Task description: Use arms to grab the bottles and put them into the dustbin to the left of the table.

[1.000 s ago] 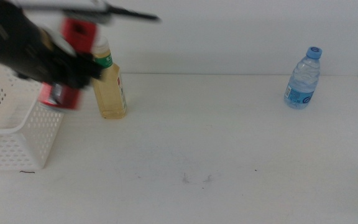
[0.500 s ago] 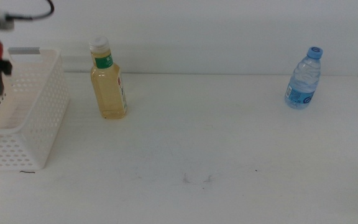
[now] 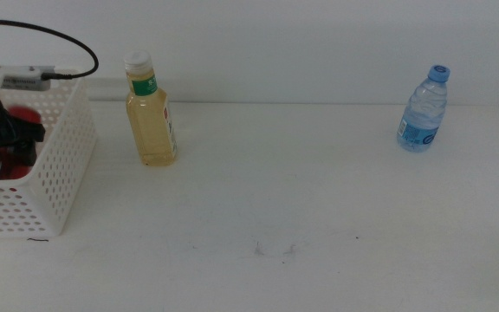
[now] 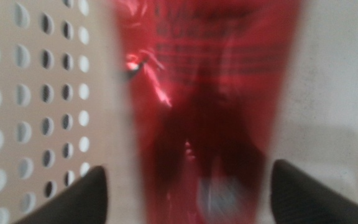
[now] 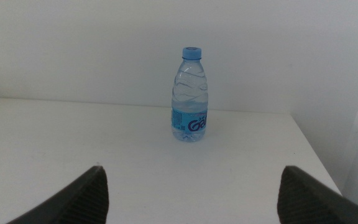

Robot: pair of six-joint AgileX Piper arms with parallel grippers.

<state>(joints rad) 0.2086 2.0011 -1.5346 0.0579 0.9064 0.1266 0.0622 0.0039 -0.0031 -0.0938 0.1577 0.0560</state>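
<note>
A clear water bottle point(image 5: 191, 94) with a blue cap and blue label stands upright on the white table point(image 5: 73, 143), close to the wall behind it. The right gripper point(image 5: 191, 190) hangs well short of the bottle, its two dark jaws spread wide apart.

Middle view overlooks the table point(image 3: 319, 217); left wrist peers closely into the dustbin point(image 4: 36, 93).
</note>
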